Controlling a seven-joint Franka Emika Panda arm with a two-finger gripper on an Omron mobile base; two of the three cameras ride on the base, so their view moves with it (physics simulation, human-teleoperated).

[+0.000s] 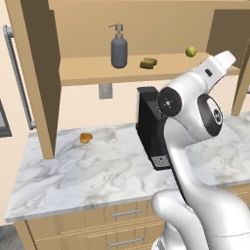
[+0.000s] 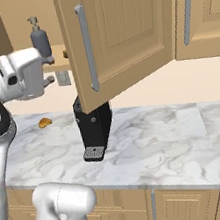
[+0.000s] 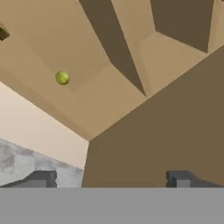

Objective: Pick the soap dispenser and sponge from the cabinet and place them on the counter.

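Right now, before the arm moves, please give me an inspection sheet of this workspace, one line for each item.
Surface: marble counter, nothing on it from the job yet.
Job's things: soap dispenser upright on the shelf of the open cabinet; sponge beside it, apart.
Clutter: green ball further along the shelf; orange-brown lump and black coffee machine on the counter.
Gripper: gripper open, holding nothing, pointing into the cabinet.
Cables: nothing seen.
Surroundings: wall outlet under the shelf; drawers below the counter; closed cabinet door further along.
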